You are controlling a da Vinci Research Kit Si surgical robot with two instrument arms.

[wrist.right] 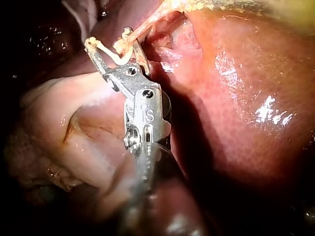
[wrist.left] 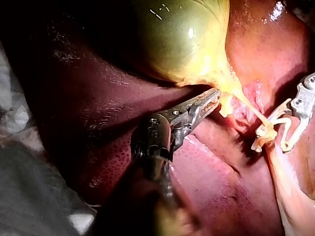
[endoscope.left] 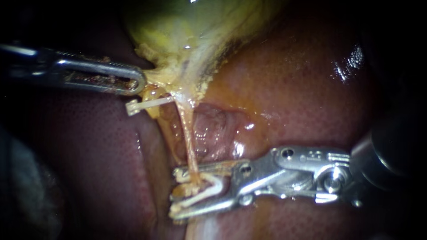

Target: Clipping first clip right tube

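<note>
The yellow-green gallbladder (endoscope.left: 187,26) (wrist.left: 187,39) lies on the red liver (endoscope.left: 289,89). My left instrument (endoscope.left: 138,82) (wrist.left: 214,98) is shut on the yellow tissue at the gallbladder's neck. A thin pale tube, the right tube (endoscope.left: 189,142) (wrist.right: 147,24), runs from that neck down into my right instrument (endoscope.left: 175,192) (wrist.right: 110,42). Those jaws stand wide apart and hold an open white clip (endoscope.left: 209,189) (wrist.right: 110,54) (wrist.left: 275,128), whose two legs straddle the tube. Another white clip (endoscope.left: 147,104) sits closed on tissue just under the left jaws.
Glossy liver surrounds the site on most sides. A raw pink hollow (endoscope.left: 213,129) lies beside the tube. Pale fatty tissue (wrist.right: 59,128) bulges next to the right instrument's shaft. Grey cloth (wrist.left: 29,187) shows beyond the liver's edge.
</note>
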